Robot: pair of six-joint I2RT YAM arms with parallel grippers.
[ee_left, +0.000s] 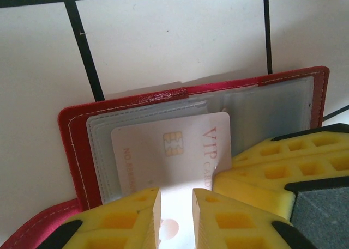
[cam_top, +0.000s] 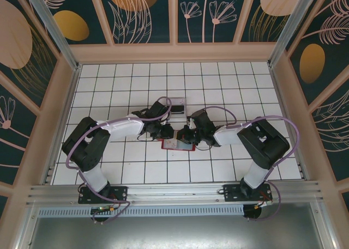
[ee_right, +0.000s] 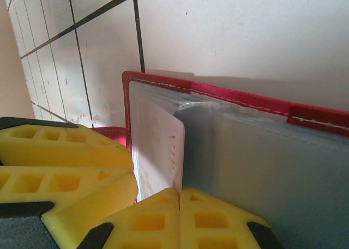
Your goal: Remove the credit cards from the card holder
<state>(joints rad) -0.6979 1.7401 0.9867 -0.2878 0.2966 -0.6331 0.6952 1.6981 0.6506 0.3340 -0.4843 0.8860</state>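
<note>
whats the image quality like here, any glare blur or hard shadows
Left wrist: the credit card blows out to white glare at its near end between the jaws, while its print further up stays readable. Right wrist: the card holder throws a soft shadow on the tile behind it. Top external: even light, sharp grid lines on the table.

Red card holder (ee_left: 76,151) lies open on the tiled desk (ee_left: 163,42); a pale VIP chip card (ee_left: 163,162) sits at its greyish sleeve.
</note>
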